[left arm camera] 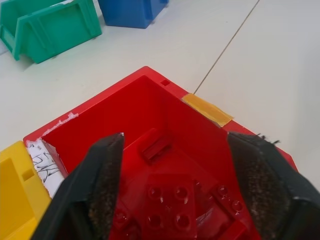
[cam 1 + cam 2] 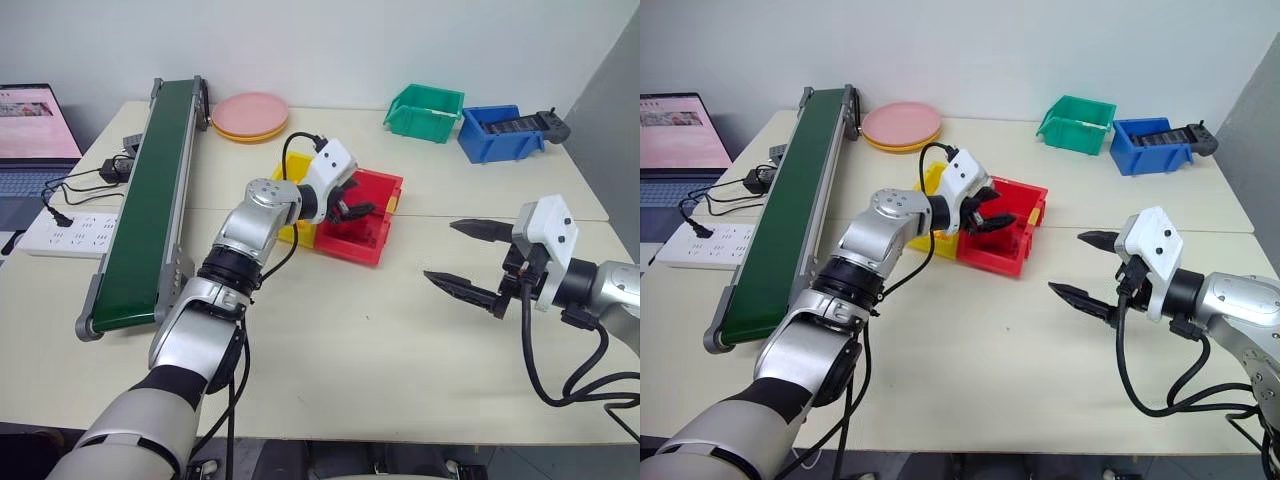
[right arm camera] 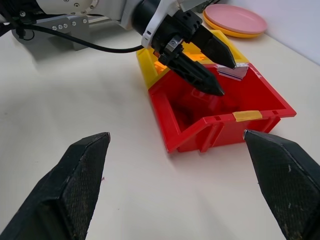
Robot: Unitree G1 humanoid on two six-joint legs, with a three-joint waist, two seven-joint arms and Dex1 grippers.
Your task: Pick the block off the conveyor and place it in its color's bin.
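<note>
— Left wrist view first: what's in front of your fingers?

— My left gripper (image 1: 170, 200) hangs over the red bin (image 1: 100, 122), jaws spread, holding nothing. The block (image 1: 167, 200) is falling into the bin between my fingers (image 1: 102, 195), studs up. I see more red studded pieces below it, but I can't count them apart.

— How many bins in all?

— Four: the red one, a yellow bin (image 2: 287, 232) joined to its side, a green bin (image 2: 425, 110) and a blue bin (image 2: 500, 132) at the far edge, close together. One conveyor (image 2: 150, 200), its belt bare. Two plates (image 2: 250, 115) stacked, pink over orange.

— Any writing?

— Black scribbles on a white strip (image 1: 42, 162) between red and yellow; I can't read them. A patch of yellow tape (image 1: 207, 109) sits on the red rim.

— Your right gripper?

— My right gripper (image 2: 465, 258) hovers over the bare table (image 2: 380, 340), jaws wide, empty.
</note>
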